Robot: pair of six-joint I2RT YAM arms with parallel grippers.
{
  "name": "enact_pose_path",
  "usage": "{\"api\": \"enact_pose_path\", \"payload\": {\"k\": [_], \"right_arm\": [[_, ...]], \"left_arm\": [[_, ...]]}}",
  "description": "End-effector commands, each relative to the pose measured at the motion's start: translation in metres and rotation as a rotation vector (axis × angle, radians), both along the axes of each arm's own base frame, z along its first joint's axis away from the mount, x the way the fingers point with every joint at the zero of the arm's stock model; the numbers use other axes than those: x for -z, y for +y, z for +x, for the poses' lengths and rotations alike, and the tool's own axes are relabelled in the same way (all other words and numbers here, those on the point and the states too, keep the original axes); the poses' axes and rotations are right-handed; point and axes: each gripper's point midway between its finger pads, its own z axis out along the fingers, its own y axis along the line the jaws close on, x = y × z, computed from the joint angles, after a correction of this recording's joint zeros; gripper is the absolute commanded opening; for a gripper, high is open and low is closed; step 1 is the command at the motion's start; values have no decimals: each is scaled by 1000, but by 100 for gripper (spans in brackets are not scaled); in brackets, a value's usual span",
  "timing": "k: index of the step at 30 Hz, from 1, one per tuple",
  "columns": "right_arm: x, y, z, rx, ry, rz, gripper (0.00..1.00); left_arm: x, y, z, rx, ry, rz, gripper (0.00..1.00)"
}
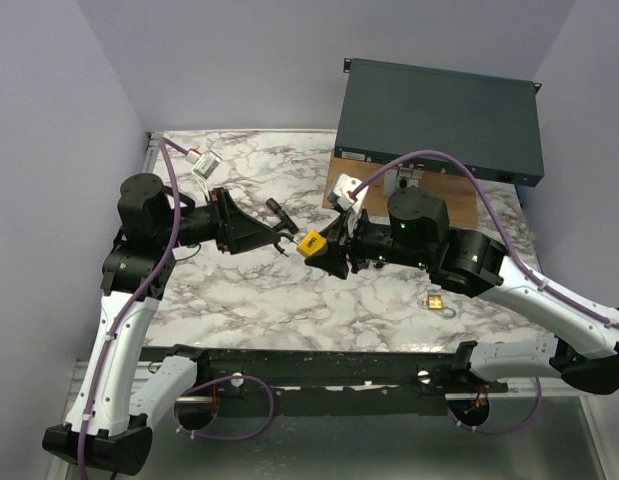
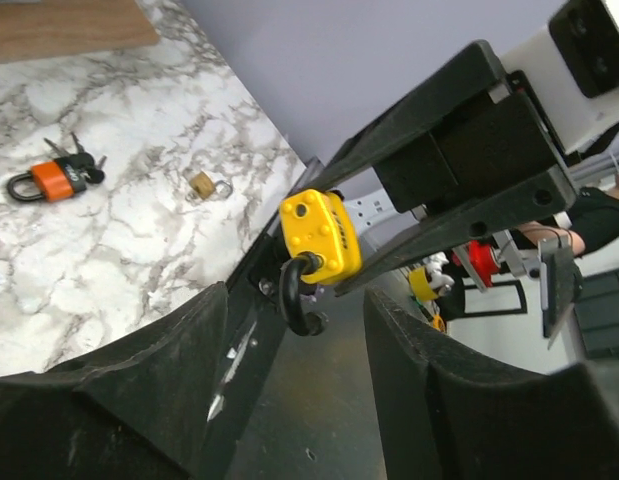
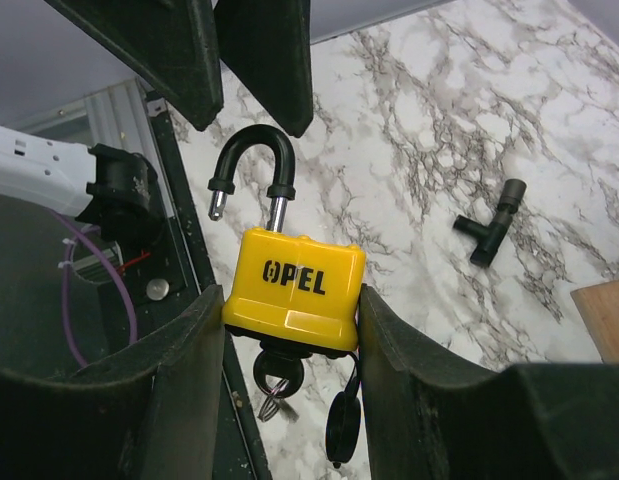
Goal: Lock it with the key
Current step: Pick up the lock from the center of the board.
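right fingers (image 3: 179, 390) clamped on yellow padlock (image 3: 294, 285), shackle (image 3: 251, 150) popped open; left fingers (image 2: 139, 400) apart, close by shackle, over bench (image 1: 249, 290) middle

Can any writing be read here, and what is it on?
"OPEL": black letters on the yellow padlock, right wrist view.
Lettering on the same lock in the left wrist view: too blurred to read.
Any marks on the orange padlock or the grey box: too small to read.
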Motion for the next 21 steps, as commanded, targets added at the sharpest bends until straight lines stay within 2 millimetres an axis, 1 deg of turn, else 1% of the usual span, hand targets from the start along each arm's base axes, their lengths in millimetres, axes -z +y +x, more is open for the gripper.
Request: {"api": "enact_pose_path", "payload": {"k": [1,5,7,10,14,16,21], "right_arm": [[-27,1,-7,-43,-54,49,1],[-27,2,-6,-47,-58,43,1],[-29,3,-8,-57,-61,49,1],[-31,4,-9,-67,-62,53,1],[-30,6,-13,-91,-55,50,1],[-28,8,-13,-94,-55,46,1],[-25,7,-9,-80,-65,35,1]], "left_arm": [[-11,-7,-21,105,0,-27,54],[1,-9,-21,115,42,-14,52],[6,-9,-20,118,65,-12,48],[7,-10,-20,118,72,-13,42],[7,-11,-20,123,84,-17,41],[8,-12,-21,131,92,-19,38],[20,-14,-22,141,134,-6,30]]}}
